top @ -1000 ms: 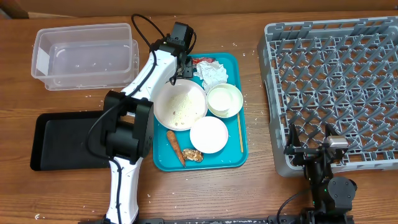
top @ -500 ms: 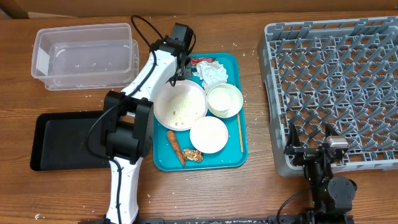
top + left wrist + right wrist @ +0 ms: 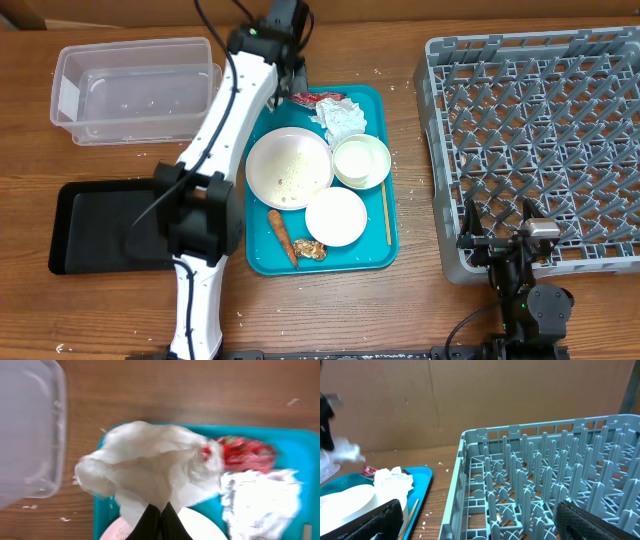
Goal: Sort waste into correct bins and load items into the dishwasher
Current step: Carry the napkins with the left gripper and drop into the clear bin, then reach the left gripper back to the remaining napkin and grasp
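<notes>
At the far left of the counter (image 3: 420,300), a clear tub (image 3: 135,85) is seen at the back and a black tray (image 3: 100,225) nearer the front. Just right of the tub, the left gripper (image 3: 159,515) is closed tightly on a crumpled napkin (image 3: 145,467), which is held over the teal tray (image 3: 255,262) at its corner nearest the tub.

On that tray, a red-and-silver wrapper (image 3: 320,98) and a second napkin (image 3: 342,122) lie at the back. Below them are a white plate (image 3: 289,168) scattered with rice grains (image 3: 292,175) and a green-white bowl (image 3: 361,160). Nearer the front lie a sausage-like stick (image 3: 281,235), a brown lump (image 3: 309,249), a pink bowl (image 3: 336,216) and a wooden stick (image 3: 386,213).

The grey dish rack (image 3: 540,140) stands to the right. The right gripper (image 3: 477,510) is spread wide at its front edge, with nothing held.
</notes>
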Robot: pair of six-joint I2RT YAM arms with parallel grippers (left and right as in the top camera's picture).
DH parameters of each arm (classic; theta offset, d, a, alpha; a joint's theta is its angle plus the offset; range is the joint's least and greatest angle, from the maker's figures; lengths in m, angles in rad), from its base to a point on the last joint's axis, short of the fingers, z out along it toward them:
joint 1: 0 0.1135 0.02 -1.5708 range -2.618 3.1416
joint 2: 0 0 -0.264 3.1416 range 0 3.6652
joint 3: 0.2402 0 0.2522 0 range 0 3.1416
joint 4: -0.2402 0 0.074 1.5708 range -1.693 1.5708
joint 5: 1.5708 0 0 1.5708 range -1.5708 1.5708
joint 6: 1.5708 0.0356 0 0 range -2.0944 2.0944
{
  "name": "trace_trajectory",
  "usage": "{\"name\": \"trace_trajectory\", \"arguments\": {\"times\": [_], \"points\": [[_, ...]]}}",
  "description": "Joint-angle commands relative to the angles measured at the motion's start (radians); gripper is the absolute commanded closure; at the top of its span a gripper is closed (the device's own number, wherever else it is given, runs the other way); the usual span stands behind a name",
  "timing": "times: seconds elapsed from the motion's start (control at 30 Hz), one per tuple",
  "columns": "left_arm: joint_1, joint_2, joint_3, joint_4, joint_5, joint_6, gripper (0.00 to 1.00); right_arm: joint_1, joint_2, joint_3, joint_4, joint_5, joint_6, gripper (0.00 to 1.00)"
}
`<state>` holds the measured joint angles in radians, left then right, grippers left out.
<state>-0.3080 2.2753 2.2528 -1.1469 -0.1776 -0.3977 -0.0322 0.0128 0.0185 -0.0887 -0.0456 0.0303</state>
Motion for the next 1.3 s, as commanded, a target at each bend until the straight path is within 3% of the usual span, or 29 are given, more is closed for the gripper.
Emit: {"name": "trace_trajectory", "arguments": {"times": [0.0, 0.23, 0.4, 0.43, 0.5, 0.53, 0.7, 0.87, 1.0, 1.27], "points": [[0.047, -0.102, 0.064, -0.014, -0.07, -0.01, 0.96, -0.001, -0.01, -0.011, 0.008, 0.0, 0.006, 0.0], [0.181, -0.127, 0.06, -0.03, -0.201, -0.003, 0.96, -0.001, -0.01, -0.011, 0.008, 0.0, 0.007, 0.0], [0.274, -0.087, 0.058, -0.035, -0.213, 0.047, 0.95, -0.001, -0.01, -0.011, 0.008, 0.0, 0.007, 0.0], [0.293, -0.073, 0.057, -0.047, -0.199, 0.046, 0.74, -0.001, -0.01, -0.011, 0.008, 0.0, 0.007, 0.0], [0.318, -0.057, 0.057, -0.063, -0.172, 0.046, 0.17, -0.001, -0.01, -0.011, 0.008, 0.0, 0.007, 0.0], [0.331, -0.055, 0.057, -0.074, -0.156, 0.046, 0.14, -0.001, -0.01, -0.011, 0.008, 0.0, 0.007, 0.0], [0.347, -0.068, 0.058, -0.098, -0.051, 0.047, 0.16, -0.001, -0.01, -0.011, 0.008, 0.0, 0.007, 0.0], [0.293, -0.08, 0.058, -0.095, 0.183, 0.089, 0.21, -0.001, -0.01, -0.011, 0.008, 0.0, 0.007, 0.0], [0.196, -0.064, 0.053, -0.071, 0.36, 0.143, 0.16, -0.001, -0.01, -0.011, 0.008, 0.0, 0.007, 0.0], [-0.011, 0.043, 0.048, 0.06, 0.245, 0.109, 0.13, -0.001, -0.01, -0.011, 0.008, 0.0, 0.007, 0.0]]}}
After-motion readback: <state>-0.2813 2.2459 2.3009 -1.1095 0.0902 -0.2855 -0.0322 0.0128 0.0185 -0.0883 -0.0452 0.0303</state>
